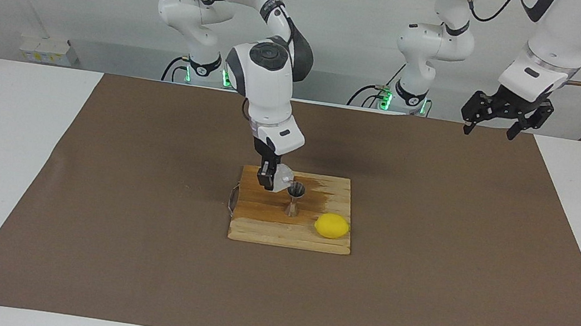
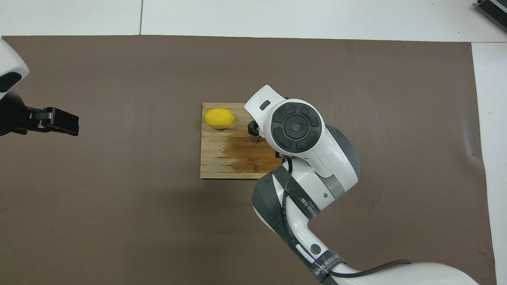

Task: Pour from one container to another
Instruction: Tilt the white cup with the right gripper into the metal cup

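A steel hourglass jigger [image 1: 294,200] stands upright on a wooden cutting board [image 1: 270,228]; its rim shows in the overhead view [image 2: 252,129]. My right gripper [image 1: 272,176] is shut on a small translucent plastic cup [image 1: 283,178], held tilted with its mouth at the jigger's rim. In the overhead view the right arm hides the cup. My left gripper [image 1: 489,127] is open and empty, waiting up in the air over the brown mat at the left arm's end of the table; it also shows in the overhead view [image 2: 59,120].
A yellow lemon [image 1: 331,225] lies on the board beside the jigger, toward the left arm's end; it also shows in the overhead view [image 2: 218,118]. A dark wet stain [image 2: 249,152] marks the board's nearer part. A brown mat [image 1: 92,215] covers the table.
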